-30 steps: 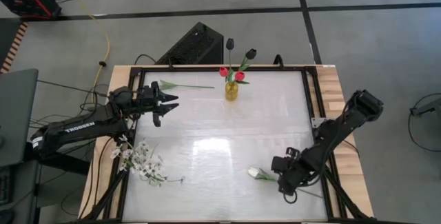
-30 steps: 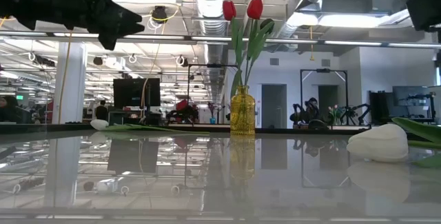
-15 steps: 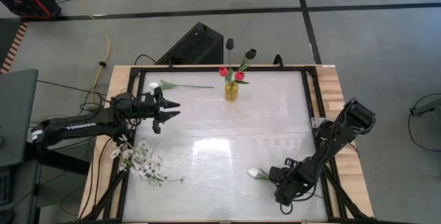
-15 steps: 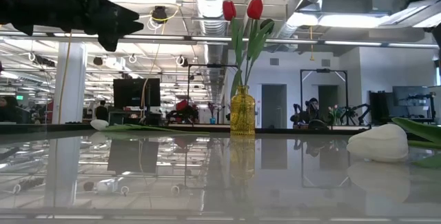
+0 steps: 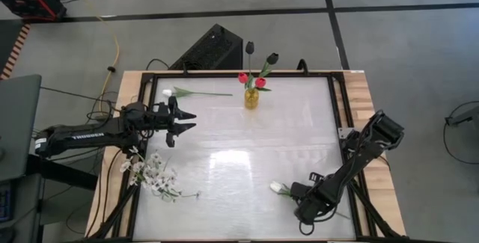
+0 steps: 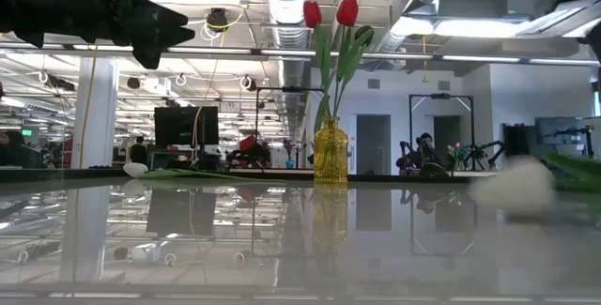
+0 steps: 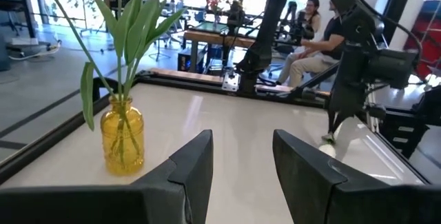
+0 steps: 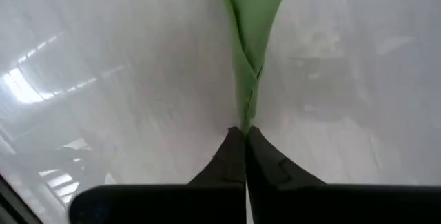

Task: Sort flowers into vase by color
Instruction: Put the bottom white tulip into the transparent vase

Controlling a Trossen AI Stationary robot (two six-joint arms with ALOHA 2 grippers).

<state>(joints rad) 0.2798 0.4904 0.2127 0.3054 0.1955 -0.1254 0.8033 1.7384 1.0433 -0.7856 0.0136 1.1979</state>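
The amber vase point(image 5: 251, 98) stands near the table's far edge and holds red tulips point(image 6: 329, 11). Two black buds point(image 5: 271, 58) show above it. One white tulip point(image 5: 277, 188) lies at the near right, and my right gripper point(image 5: 301, 198) is shut on its green stem just behind the bud. A second white tulip point(image 5: 168, 92) lies at the far left. A spray of tiny white blossoms point(image 5: 153, 174) lies at the near left. My left gripper point(image 5: 185, 116) hovers open above the table's left side, facing the vase point(image 7: 122, 136). My right gripper pinches the white tulip's green stem and leaf point(image 8: 247, 110) between its two fingertips point(image 8: 234, 148), a short way behind the bud. The fingers come from above, pointing almost straight down. The stem runs straight on from the fingertips, low over the table.
A black box point(image 5: 213, 47) sits beyond the table's far edge. Black rails point(image 5: 367, 123) frame the white table top. The middle of the table point(image 5: 239, 153) is bare. People sit in the room behind point(image 7: 310, 24).
My right gripper has gone down and toward the table's near edge, onto the stem of the white tulip at the near right. The tulip's bud now shows smeared in the low view. My left gripper has stayed near its place.
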